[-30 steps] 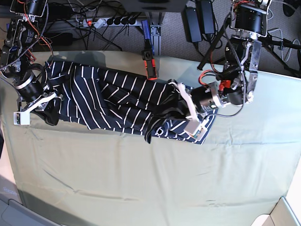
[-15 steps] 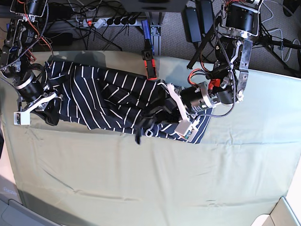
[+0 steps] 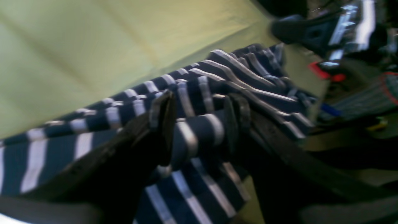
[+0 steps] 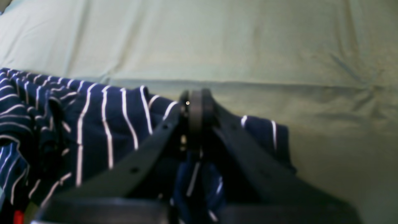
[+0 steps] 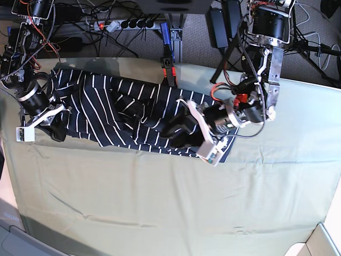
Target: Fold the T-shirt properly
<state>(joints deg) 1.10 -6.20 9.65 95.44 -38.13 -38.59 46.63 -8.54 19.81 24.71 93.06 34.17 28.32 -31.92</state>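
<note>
The navy white-striped T-shirt (image 5: pixel 117 112) lies bunched along the far side of the pale green table cloth (image 5: pixel 170 202). My left gripper (image 5: pixel 175 132) is part open around a rolled fold of the T-shirt (image 3: pixel 186 140) at its right end; in the left wrist view the left gripper (image 3: pixel 199 124) has striped cloth between its fingers. My right gripper (image 5: pixel 57 132) sits at the shirt's left lower corner. In the right wrist view the right gripper (image 4: pixel 196 102) has its fingers pressed together on the edge of the T-shirt (image 4: pixel 118 124).
An orange and black clamp (image 5: pixel 169 72) stands at the table's far edge, just behind the shirt. A power strip (image 5: pixel 125 24) and cables lie on the floor beyond. A white box corner (image 5: pixel 326 242) is at the front right.
My left gripper has moved left and opened partway. The right arm has not moved.
</note>
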